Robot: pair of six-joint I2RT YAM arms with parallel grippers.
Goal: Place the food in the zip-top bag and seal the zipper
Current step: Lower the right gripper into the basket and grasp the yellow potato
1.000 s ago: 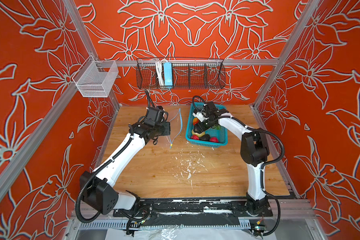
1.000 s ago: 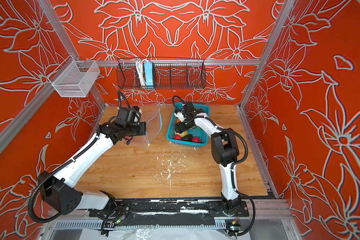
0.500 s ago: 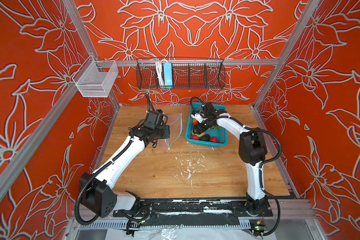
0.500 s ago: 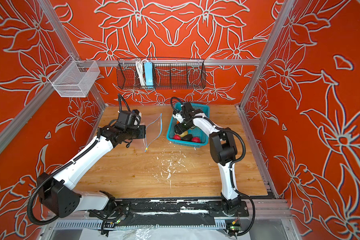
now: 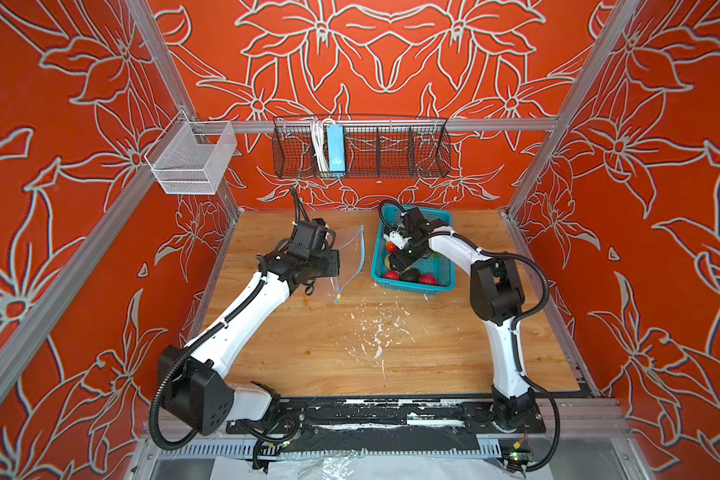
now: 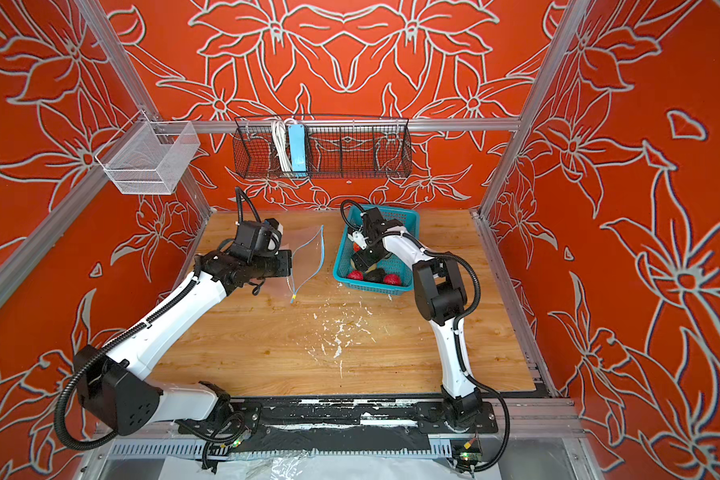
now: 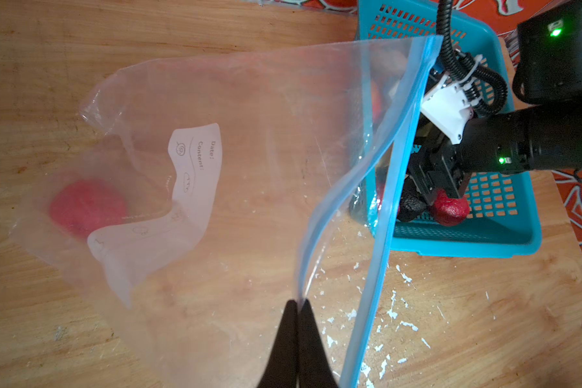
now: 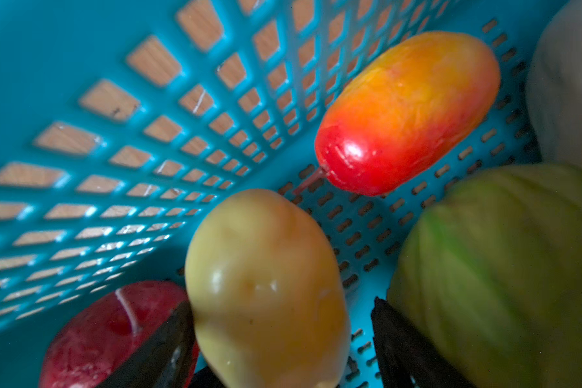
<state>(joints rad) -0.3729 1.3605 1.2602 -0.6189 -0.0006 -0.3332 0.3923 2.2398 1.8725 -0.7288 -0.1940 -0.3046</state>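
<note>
While the left gripper is pressed together on one lip of the clear, crinkly plastic zip-top bag, that lip stands lifted off the other and the mouth gapes toward the teal perforated plastic basket; held so, I judge, to give food a way in. The thin light-blue zipper strip is unsealed, its two halves apart along the mouth. The bag sits just beside the basket. One round red toy fruit lies inside at the end farthest from the basket.

The right gripper is down inside the basket with jaws spread, one either side of the smooth yellow toy potato, not clamped on it. The potato lies between the fingers, with a gap on the side of the ribbed green toy cabbage. The glossy orange-yellow toy pepper lies beyond it, against the basket wall. Likely the potato is the next pick
</note>
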